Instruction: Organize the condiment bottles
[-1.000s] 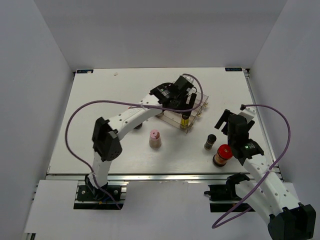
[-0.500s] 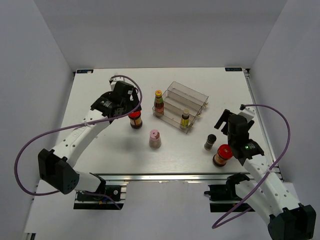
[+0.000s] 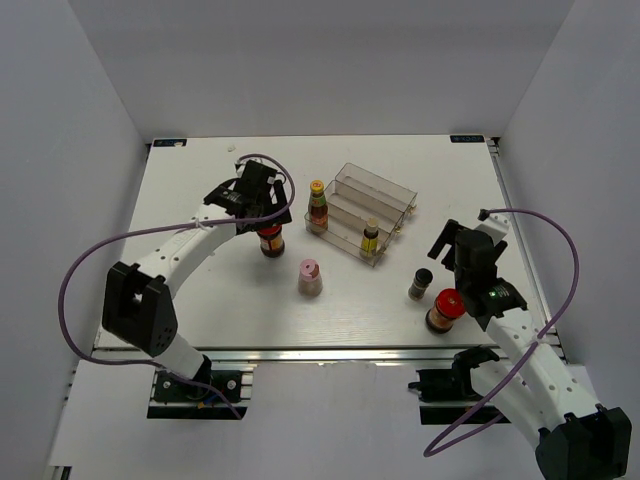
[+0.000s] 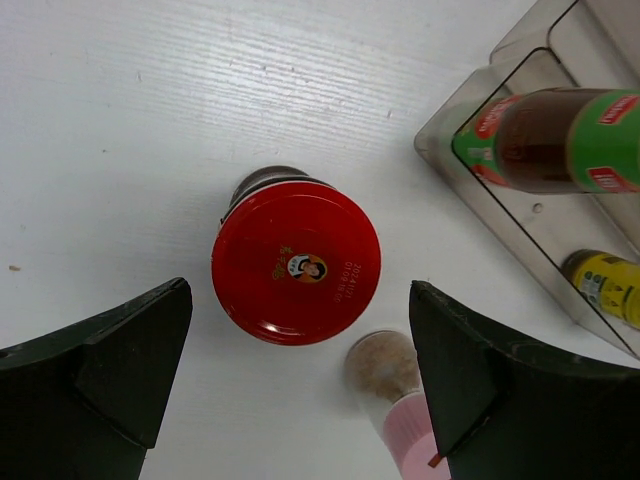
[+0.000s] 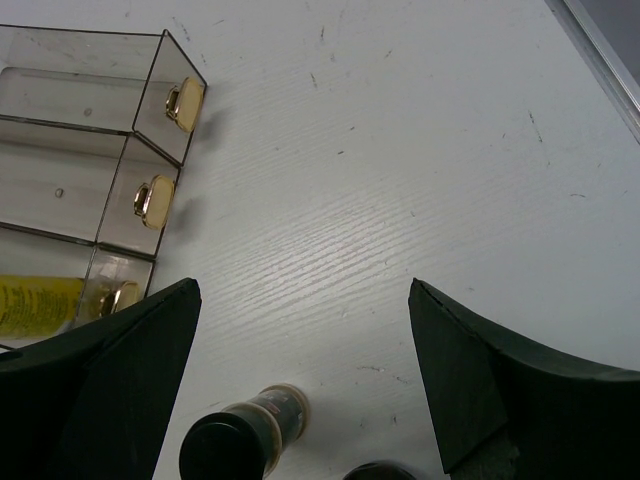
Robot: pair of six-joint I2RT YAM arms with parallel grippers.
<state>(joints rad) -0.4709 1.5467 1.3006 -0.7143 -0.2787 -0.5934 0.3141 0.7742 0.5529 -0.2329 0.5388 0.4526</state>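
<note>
My left gripper (image 3: 264,207) is open and hovers just above a dark jar with a wide red lid (image 3: 270,239). In the left wrist view the jar (image 4: 296,263) sits between the open fingers (image 4: 120,370), untouched. The pink-capped shaker (image 3: 310,278) stands in front of it (image 4: 410,400). One yellow-capped bottle (image 3: 318,205) stands at the left end of the clear rack (image 3: 385,190), another (image 3: 371,235) in its front step. My right gripper (image 3: 458,246) is open and empty, behind the small black-capped bottle (image 3: 421,283) (image 5: 235,440) and the second red-lidded jar (image 3: 443,310).
The clear stepped rack (image 5: 90,190) lies at the centre back, its upper steps holding nothing. The table's right edge (image 3: 515,230) runs close to my right arm. White walls enclose the table on three sides.
My left arm swung from over the rack to the left, then came back right a little, and is now over the red-lidded jar. The right arm and the bottles have not moved.
</note>
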